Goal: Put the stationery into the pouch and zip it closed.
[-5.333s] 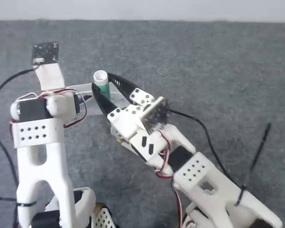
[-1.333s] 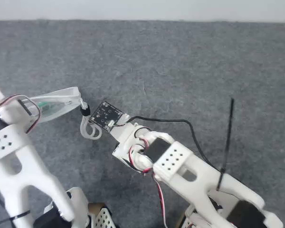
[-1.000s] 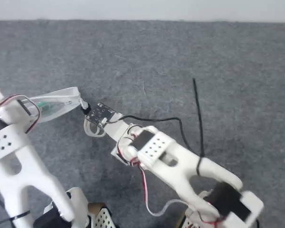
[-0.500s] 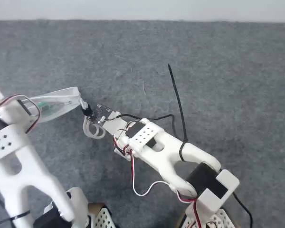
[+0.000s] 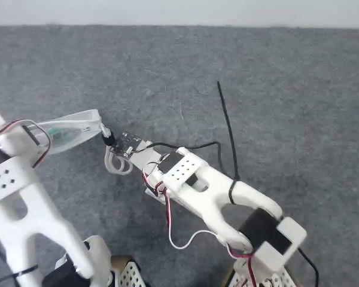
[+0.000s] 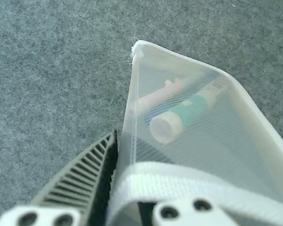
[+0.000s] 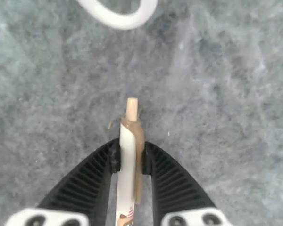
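We see the left gripper [image 6: 128, 188] clenched on one end of the pouch [image 6: 193, 141], which is made of clear mesh. Inside the pouch lie a green tube [image 6: 193, 106] with a white cap and a pink pen [image 6: 156, 96]. The right gripper [image 7: 130, 157] is just beside the other end of the pouch and grasps a cream pen [image 7: 127, 139]. A white loop [image 5: 115, 165] at that end of the pouch is near the tip of this pen, over the grey carpet [image 5: 275, 72].
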`<state>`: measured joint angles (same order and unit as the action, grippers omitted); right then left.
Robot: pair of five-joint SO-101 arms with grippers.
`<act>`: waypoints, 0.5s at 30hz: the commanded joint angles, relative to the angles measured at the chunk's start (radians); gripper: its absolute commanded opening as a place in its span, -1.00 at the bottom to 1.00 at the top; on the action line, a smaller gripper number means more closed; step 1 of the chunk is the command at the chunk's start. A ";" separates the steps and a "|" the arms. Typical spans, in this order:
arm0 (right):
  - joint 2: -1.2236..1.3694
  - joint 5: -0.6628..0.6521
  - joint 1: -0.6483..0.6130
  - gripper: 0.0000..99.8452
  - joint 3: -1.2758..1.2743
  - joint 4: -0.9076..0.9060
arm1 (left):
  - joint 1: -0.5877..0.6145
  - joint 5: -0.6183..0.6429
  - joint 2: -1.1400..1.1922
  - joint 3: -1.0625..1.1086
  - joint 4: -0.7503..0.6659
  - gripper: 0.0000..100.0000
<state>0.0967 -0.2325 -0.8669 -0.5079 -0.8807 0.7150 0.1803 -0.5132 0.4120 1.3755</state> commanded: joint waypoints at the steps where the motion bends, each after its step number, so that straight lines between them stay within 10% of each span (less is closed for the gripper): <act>1: -0.134 -0.008 0.035 -0.99 0.031 -0.036 | 0.000 0.011 -0.011 -0.022 -0.028 -0.98; 15: -0.265 0.132 0.180 -0.99 0.032 0.090 | -0.089 0.011 -0.011 -0.022 -0.006 -0.98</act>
<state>-0.0829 -0.1695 -0.7350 -0.5094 -0.8546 0.6690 0.1803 -0.5132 0.4120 1.3755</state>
